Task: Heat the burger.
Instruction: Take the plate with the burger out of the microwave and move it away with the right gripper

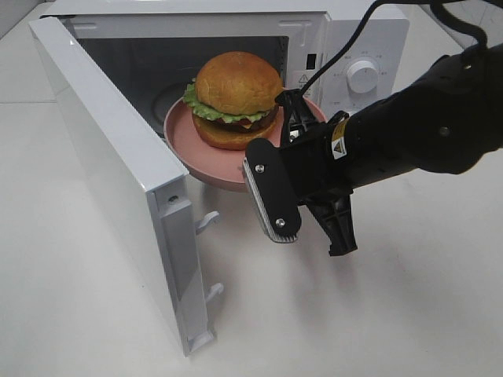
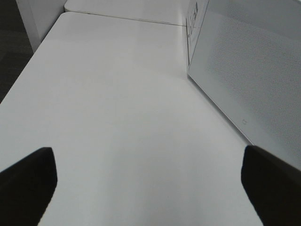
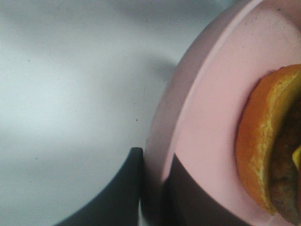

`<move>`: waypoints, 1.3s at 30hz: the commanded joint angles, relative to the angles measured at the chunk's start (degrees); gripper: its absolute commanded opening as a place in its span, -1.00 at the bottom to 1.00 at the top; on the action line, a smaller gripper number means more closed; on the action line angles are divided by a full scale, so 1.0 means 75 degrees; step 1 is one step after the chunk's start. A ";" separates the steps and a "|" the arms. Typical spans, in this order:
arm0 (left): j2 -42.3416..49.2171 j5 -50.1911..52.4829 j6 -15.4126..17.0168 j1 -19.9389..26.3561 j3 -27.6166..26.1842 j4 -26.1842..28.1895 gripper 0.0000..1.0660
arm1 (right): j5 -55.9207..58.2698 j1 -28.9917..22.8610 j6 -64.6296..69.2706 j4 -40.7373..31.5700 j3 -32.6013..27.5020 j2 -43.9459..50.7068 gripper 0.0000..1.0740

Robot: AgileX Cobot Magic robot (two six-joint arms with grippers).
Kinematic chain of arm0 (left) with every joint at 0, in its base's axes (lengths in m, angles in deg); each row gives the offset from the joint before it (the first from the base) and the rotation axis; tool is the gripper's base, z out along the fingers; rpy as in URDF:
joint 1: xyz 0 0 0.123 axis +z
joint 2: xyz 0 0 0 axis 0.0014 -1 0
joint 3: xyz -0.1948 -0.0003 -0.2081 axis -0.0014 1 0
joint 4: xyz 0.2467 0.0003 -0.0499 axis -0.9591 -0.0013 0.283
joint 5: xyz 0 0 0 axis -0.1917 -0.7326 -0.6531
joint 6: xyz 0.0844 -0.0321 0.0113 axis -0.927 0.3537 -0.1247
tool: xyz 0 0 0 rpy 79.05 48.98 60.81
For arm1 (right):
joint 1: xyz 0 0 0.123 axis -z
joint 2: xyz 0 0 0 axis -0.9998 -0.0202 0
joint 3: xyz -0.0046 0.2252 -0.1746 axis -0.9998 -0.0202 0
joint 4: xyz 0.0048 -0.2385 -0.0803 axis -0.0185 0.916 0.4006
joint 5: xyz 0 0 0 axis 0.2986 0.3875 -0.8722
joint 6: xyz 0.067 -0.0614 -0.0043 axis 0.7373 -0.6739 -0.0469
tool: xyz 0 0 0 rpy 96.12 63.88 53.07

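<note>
The burger [image 1: 236,98], with a golden bun, green lettuce and a dark patty, sits on a pink plate [image 1: 185,129] at the mouth of the open microwave [image 1: 361,47]. The plate's near part sticks out past the front of the cavity. My right gripper [image 1: 292,118] is shut on the plate's right rim. In the right wrist view its dark fingers [image 3: 117,193] pinch the plate rim [image 3: 188,117], with the burger's bun [image 3: 263,141] close beside them. My left gripper [image 2: 150,188] is open over bare white table, with nothing between its fingers. It does not show in the exterior view.
The microwave door [image 1: 118,157] stands swung out to the left, toward the front, with latch hooks on its edge. Its outer face [image 2: 254,70] lies close to my left gripper. A control dial [image 1: 363,75] is on the microwave's right panel. The white table [image 1: 409,314] surrounds everything.
</note>
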 commanded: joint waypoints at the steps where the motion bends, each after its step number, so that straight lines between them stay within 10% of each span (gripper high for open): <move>1: 0.0031 0.0099 0.0008 0.0031 0.0023 -0.0023 0.88 | -0.0596 0.0107 0.0313 -0.0023 -0.0160 0.0542 -1.00; 39: 0.0031 0.0099 0.0008 0.0031 0.0023 -0.0031 0.88 | 0.2299 0.0107 0.1222 0.0764 -0.2024 0.5080 -1.00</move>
